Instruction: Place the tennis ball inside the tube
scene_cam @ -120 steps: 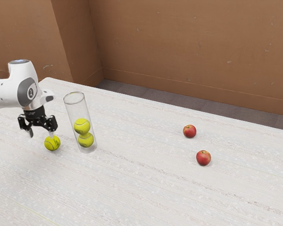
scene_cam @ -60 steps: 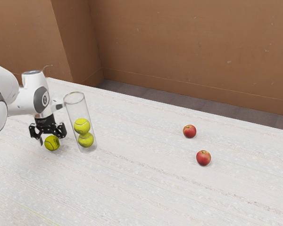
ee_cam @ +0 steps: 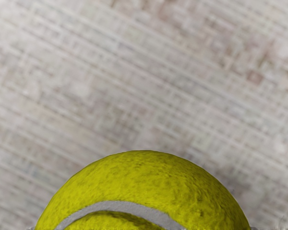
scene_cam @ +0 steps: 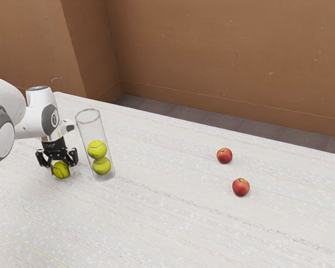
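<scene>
Exterior view, from its left: you have your hand (scene_cam: 61,171) low over the pale table (scene_cam: 156,223), its fingers pinching a yellow tennis ball (scene_cam: 60,168) from two sides. That ball is down at the table surface, just beside the tube and outside it; in the wrist view you see its pale curved seam. Next to the right you find the clear tube (scene_cam: 85,129), open at the top, with two more tennis balls (scene_cam: 97,149) stacked inside. Well apart, farther right, you see two red apples (scene_cam: 240,187) near each other, the rightmost closer to the camera.
</scene>
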You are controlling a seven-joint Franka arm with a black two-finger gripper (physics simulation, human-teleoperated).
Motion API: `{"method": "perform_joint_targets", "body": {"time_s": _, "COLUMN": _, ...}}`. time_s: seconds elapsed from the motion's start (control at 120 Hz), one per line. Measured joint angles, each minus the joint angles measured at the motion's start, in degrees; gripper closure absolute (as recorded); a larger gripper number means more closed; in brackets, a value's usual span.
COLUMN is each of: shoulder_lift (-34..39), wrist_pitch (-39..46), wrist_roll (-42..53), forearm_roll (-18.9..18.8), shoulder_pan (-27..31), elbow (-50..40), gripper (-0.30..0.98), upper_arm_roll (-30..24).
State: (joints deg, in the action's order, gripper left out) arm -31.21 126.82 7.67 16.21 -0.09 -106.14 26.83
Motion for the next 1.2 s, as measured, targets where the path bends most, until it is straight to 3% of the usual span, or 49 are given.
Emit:
{"method": "perform_joint_targets", "body": {"time_s": 0.3, "shoulder_lift": 0.1, "wrist_pitch": 0.1, "wrist_roll": 0.1, "forearm_roll": -0.3, "shoulder_pan": -0.2, "elbow": 0.0, "gripper": 0.33, "upper_arm_roll": 0.1}}
{"method": "perform_joint_targets", "body": {"time_s": 0.533, "shoulder_lift": 4.6, "wrist_pitch": -1.2, "wrist_roll": -0.4, "forearm_roll": -1.4, "shoulder_pan": -1.3, "elbow": -0.6, "gripper": 0.46, "upper_arm_roll": 0.5}}
{"method": "perform_joint_targets", "body": {"time_s": 0.883, "shoulder_lift": 18.5, "wrist_pitch": -4.9, "wrist_roll": -3.0, "forearm_roll": -11.1, "shoulder_pan": -1.7, "elbow": -0.5, "gripper": 0.63, "upper_arm_roll": 0.8}}
{"method": "perform_joint_targets", "body": {"time_s": 1.2, "shoulder_lift": 22.0, "wrist_pitch": -12.9, "wrist_roll": -6.0, "forearm_roll": -18.8, "shoulder_pan": -1.9, "elbow": 12.8, "gripper": 0.65, "upper_arm_roll": -5.9}}
